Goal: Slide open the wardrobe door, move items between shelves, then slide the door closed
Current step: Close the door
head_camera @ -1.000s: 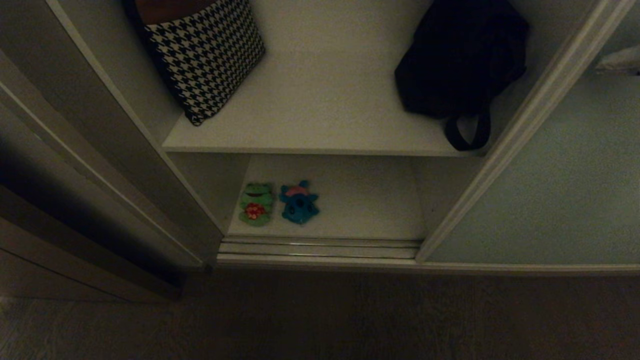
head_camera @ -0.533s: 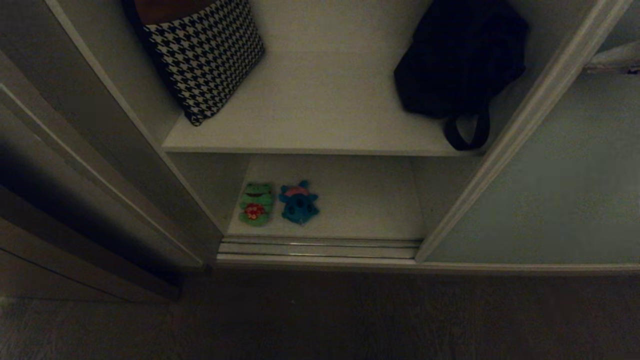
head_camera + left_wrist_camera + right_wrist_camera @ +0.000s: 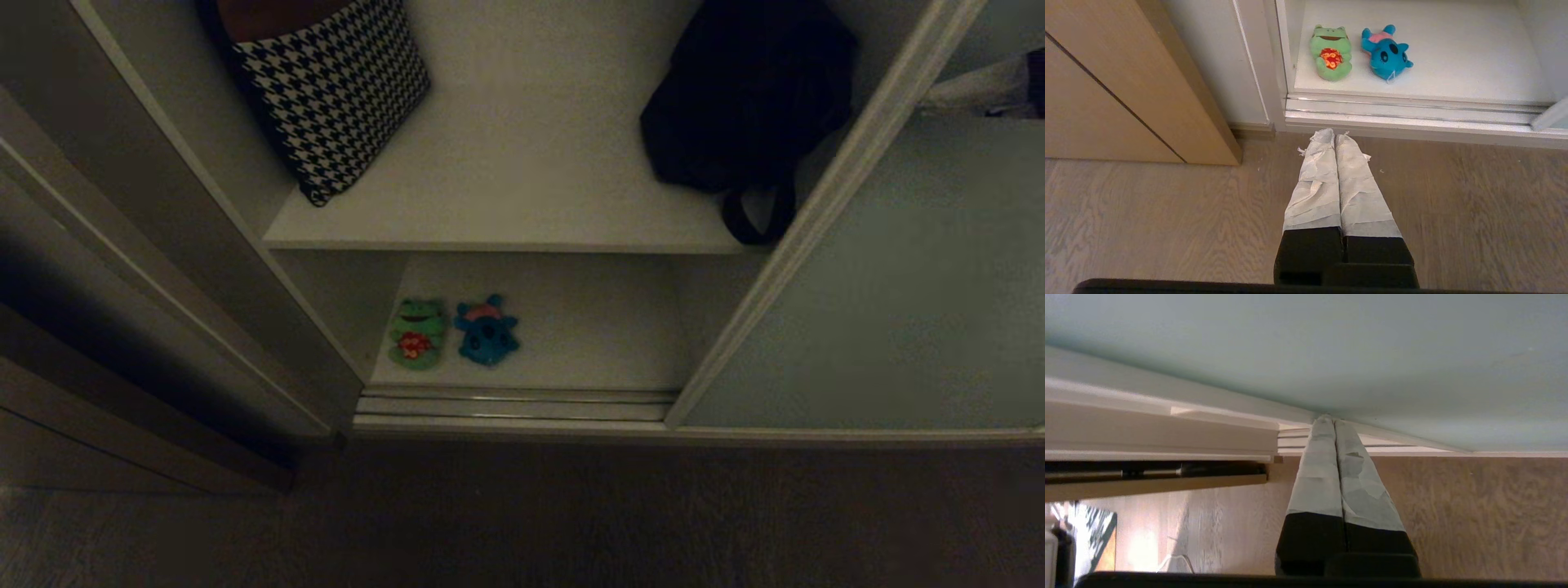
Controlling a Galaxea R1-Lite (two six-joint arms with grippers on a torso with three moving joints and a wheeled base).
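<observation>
The wardrobe stands partly open. A green frog toy (image 3: 417, 331) (image 3: 1331, 57) and a teal-blue toy (image 3: 487, 331) (image 3: 1385, 55) lie side by side at the left of the lower shelf (image 3: 604, 327) (image 3: 1453, 61). The upper shelf (image 3: 522, 196) has no toys on it. The pale grey-green sliding wardrobe door (image 3: 898, 286) (image 3: 1331, 343) covers the right side. My right gripper (image 3: 1329, 418) is shut and empty, its tips against the door near its framed edge; its taped fingers (image 3: 976, 86) show at the far right. My left gripper (image 3: 1334, 134) is shut and empty, held back well above the floor.
A houndstooth cloth (image 3: 335, 90) leans at the upper shelf's left and a black strapped bag (image 3: 743, 98) sits at its right, partly behind the door edge. A silvery floor track (image 3: 514, 406) runs along the opening. A brown door frame (image 3: 1126, 102) stands at the left.
The sliding door's edge has shifted a little to the left, covering more of the bag's strap, and my right gripper has moved left with it. The toys have not moved.
</observation>
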